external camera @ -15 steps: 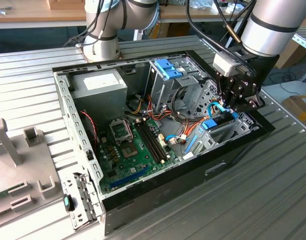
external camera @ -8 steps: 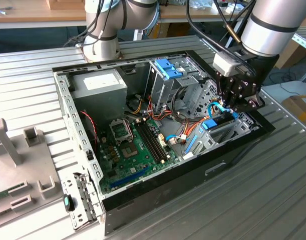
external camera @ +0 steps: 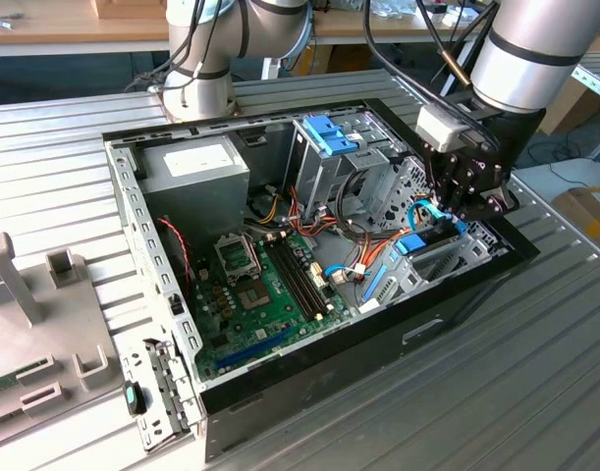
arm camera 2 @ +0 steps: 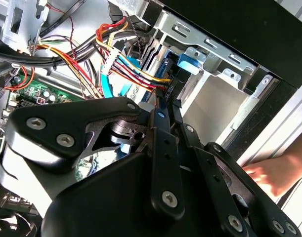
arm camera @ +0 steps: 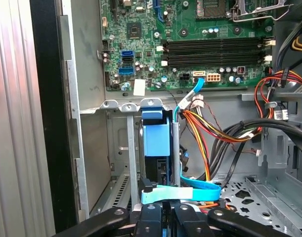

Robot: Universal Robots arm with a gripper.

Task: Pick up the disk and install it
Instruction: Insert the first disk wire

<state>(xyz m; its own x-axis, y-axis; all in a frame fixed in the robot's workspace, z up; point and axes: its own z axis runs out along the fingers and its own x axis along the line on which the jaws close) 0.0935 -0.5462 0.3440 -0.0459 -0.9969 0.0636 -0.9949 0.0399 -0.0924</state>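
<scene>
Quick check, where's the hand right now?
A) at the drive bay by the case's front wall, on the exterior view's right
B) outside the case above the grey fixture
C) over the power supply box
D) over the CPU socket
A: in the exterior view the hand sits low inside the computer case at the drive bay, right above the blue-railed disk; the first wrist view shows that disk standing on edge in the bay just ahead of the hand.
</scene>
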